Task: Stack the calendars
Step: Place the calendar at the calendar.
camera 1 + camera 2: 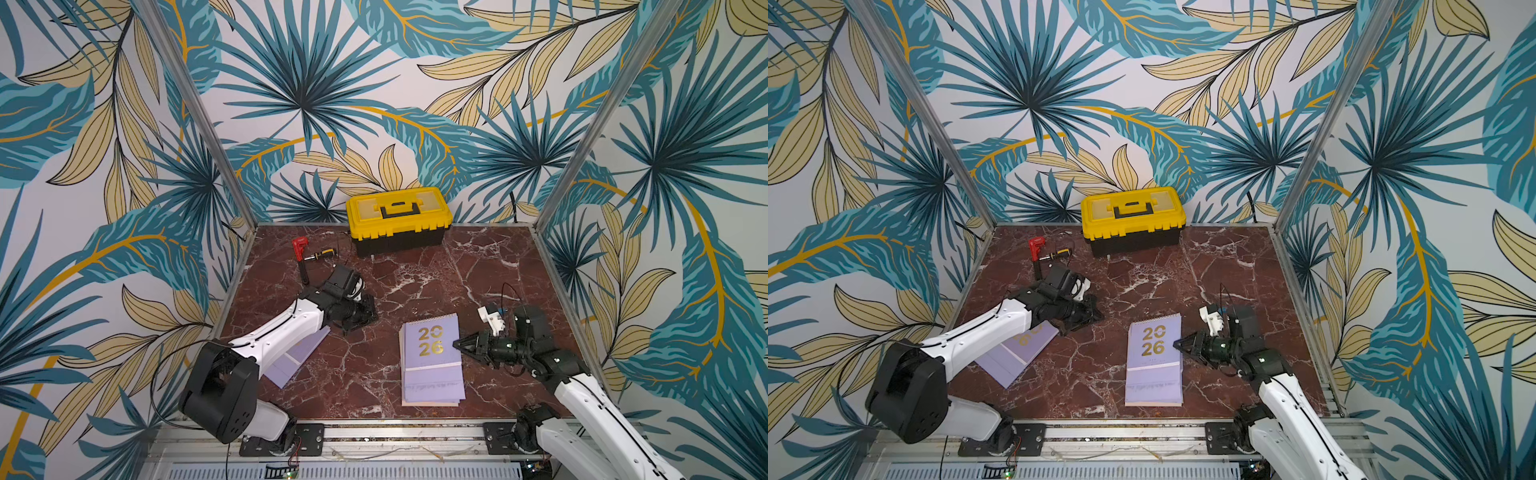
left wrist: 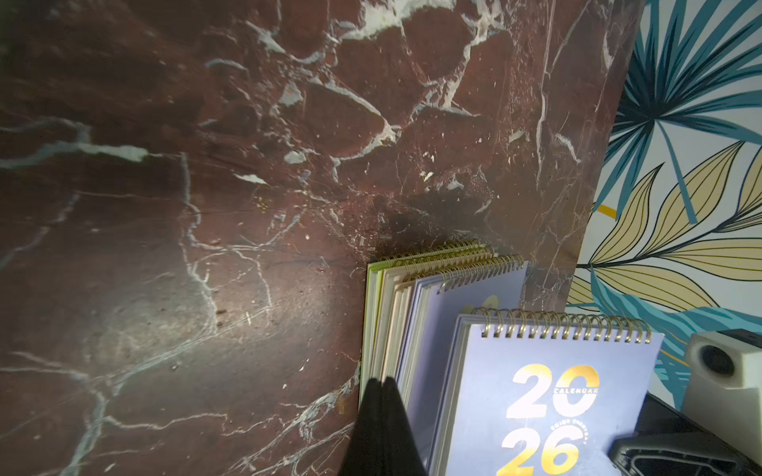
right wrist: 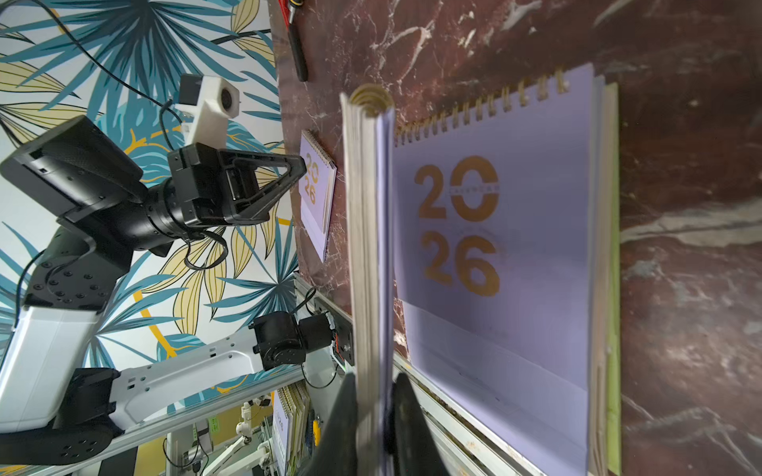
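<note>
My right gripper (image 3: pixel 373 395) is clamped on one edge of a lavender calendar (image 1: pixel 430 336), held over the stack (image 3: pixel 515 255) (lavender on top, peach beneath, lime green lowest) that lies just beyond it; whether the two touch I can't tell. My left gripper (image 1: pixel 1094 313) has its fingers (image 2: pixel 383 428) pressed together on nothing, above the marble tabletop (image 1: pixel 1142 282), and a lone lavender calendar (image 1: pixel 1017 353) lies behind it under the forearm (image 1: pixel 984 332)
</note>
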### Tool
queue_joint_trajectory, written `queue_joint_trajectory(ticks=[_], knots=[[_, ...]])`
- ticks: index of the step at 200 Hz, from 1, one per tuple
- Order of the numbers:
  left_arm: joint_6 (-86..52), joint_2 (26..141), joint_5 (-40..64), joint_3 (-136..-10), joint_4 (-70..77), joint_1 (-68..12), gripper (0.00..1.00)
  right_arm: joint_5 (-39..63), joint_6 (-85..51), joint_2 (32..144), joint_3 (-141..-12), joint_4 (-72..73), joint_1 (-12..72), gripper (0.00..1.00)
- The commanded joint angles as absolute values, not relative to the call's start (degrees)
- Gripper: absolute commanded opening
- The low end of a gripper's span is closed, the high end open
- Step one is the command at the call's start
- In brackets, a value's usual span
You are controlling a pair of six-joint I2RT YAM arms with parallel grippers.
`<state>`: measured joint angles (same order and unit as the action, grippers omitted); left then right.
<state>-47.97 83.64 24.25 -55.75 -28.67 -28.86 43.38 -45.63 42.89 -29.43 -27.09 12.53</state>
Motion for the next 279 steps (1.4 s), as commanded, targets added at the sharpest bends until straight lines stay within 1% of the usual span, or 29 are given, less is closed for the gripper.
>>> queue_joint_trajectory(ticks=[1, 26, 55, 67, 95, 143, 176, 200, 208, 220, 231, 252, 279], knots=[[-50.1, 85.0, 23.3, -54.8, -24.4, -31.3, 0.00, 45.0, -44.1, 41.5, -28.1, -29.6, 11.7, 0.00], [-51.3, 87.3, 22.7, -54.8, -22.6, -34.1, 0.00, 45.8, -44.1, 42.2, -27.4, -26.2, 11.4, 0.00], [-52.4, 89.7, 22.5, -54.8, -20.8, -36.2, 0.00, 49.2, -48.8, 45.0, -26.0, -15.2, 11.3, 0.00], [-52.7, 90.5, 22.3, -55.0, -20.3, -36.8, 0.00, 49.8, -49.0, 46.2, -26.3, -13.3, 11.3, 0.00], [-52.8, 91.8, 22.3, -55.2, -20.1, -37.4, 0.00, 50.3, -46.8, 48.6, -26.7, -14.1, 11.0, 0.00], [-53.0, 93.2, 22.4, -54.7, -19.5, -38.0, 0.00, 47.9, -40.8, 51.2, -27.1, -19.6, 10.3, 0.00], [-53.3, 94.1, 22.5, -54.6, -19.1, -38.7, 0.00, 45.8, -38.5, 52.5, -26.9, -22.1, 10.1, 0.00], [-53.5, 94.6, 22.5, -54.8, -18.8, -38.9, 0.00, 42.6, -36.2, 52.7, -27.6, -26.6, 10.1, 0.00], [-53.6, 94.8, 22.4, -54.8, -18.8, -39.0, 0.00, 41.1, -35.5, 52.6, -28.0, -28.4, 10.1, 0.06], [-53.6, 95.0, 22.4, -54.9, -18.8, -39.2, 0.00, 39.8, -34.4, 52.8, -28.5, -30.6, 10.1, 0.09], [-53.7, 95.2, 22.4, -55.0, -18.9, -39.4, 0.00, 38.7, -33.5, 53.2, -28.8, -32.1, 10.1, 0.14], [-53.8, 95.4, 22.4, -55.1, -18.9, -39.6, 0.00, 38.1, -32.5, 55.1, -28.9, -32.8, 10.1, 0.20], [-53.9, 95.7, 22.2, -55.3, -18.9, -39.9, 0.00, 36.9, -31.3, 58.2, -30.2, -32.9, 10.1, 0.24]])
